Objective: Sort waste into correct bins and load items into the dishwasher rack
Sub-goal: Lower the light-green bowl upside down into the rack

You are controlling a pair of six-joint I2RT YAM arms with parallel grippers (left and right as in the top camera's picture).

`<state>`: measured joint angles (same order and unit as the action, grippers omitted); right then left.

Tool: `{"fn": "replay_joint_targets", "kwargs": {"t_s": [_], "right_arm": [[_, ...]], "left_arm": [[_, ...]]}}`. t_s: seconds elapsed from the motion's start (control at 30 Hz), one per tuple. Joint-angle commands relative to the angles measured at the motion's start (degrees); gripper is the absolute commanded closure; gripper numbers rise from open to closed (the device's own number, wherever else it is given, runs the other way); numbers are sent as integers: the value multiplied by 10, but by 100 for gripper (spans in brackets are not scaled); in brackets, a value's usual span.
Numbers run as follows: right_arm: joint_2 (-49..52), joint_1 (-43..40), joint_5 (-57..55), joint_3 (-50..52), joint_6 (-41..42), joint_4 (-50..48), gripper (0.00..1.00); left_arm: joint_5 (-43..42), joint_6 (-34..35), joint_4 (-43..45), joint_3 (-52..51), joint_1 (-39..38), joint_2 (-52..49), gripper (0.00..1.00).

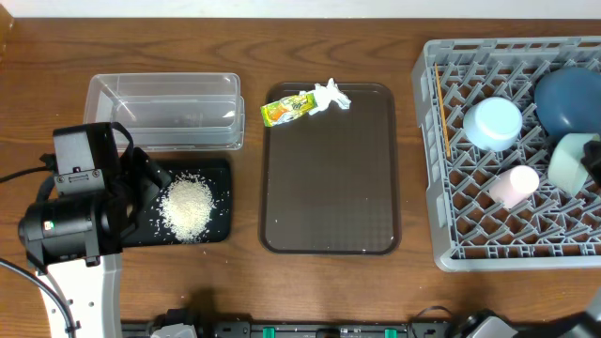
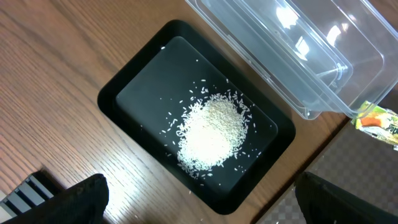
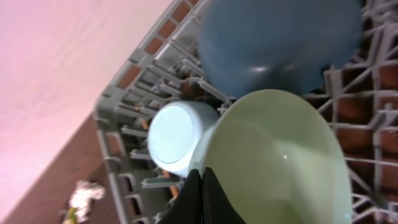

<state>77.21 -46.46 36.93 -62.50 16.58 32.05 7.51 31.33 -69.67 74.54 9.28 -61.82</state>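
Note:
White rice (image 1: pixel 188 207) (image 2: pixel 211 134) lies heaped in the black tray (image 1: pixel 222 175) (image 2: pixel 143 87), beside the clear tub (image 1: pixel 164 113) (image 2: pixel 292 50). My left gripper (image 1: pixel 150 188) (image 2: pixel 211 208) hangs open over the tray's left end, holding nothing. The wrapper (image 1: pixel 286 109) (image 2: pixel 379 121) and tissue (image 1: pixel 331 94) (image 3: pixel 84 193) lie at the brown tray's far edge. In the grey rack (image 1: pixel 470 235) (image 3: pixel 124 93) are the dark blue plate (image 1: pixel 568 99) (image 3: pixel 280 43), light blue bowl (image 1: pixel 492 124) (image 3: pixel 174 140), mint bowl (image 1: pixel 568 161) (image 3: pixel 273 162), pink cup (image 1: pixel 513 185) and chopstick (image 1: pixel 442 113). My right gripper (image 1: pixel 593 161) (image 3: pixel 200 173) is shut, its tips against the mint bowl's rim.
The large dark brown serving tray (image 1: pixel 329 188) lies between the bins and the rack. A few stray rice grains dot the wooden table by the black tray. My left arm's body stands at the table's front left.

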Motion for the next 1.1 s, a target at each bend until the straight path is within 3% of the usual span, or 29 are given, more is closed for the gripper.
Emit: {"fn": "replay_joint_targets", "kwargs": {"t_s": [0.0,0.33,0.8,1.07], "right_arm": [[32,-25,132,-5,1,-15,99],[134,-70,301,-4,1,-73,99],[113,-126,237,-4,30,5,98],[106,-142,213,-4,31,59,88]], "left_arm": [[5,3,-2,7,2,0,3],[5,3,-2,7,2,0,3],[5,3,-2,7,2,0,3],[5,3,-2,7,2,0,3]]}}
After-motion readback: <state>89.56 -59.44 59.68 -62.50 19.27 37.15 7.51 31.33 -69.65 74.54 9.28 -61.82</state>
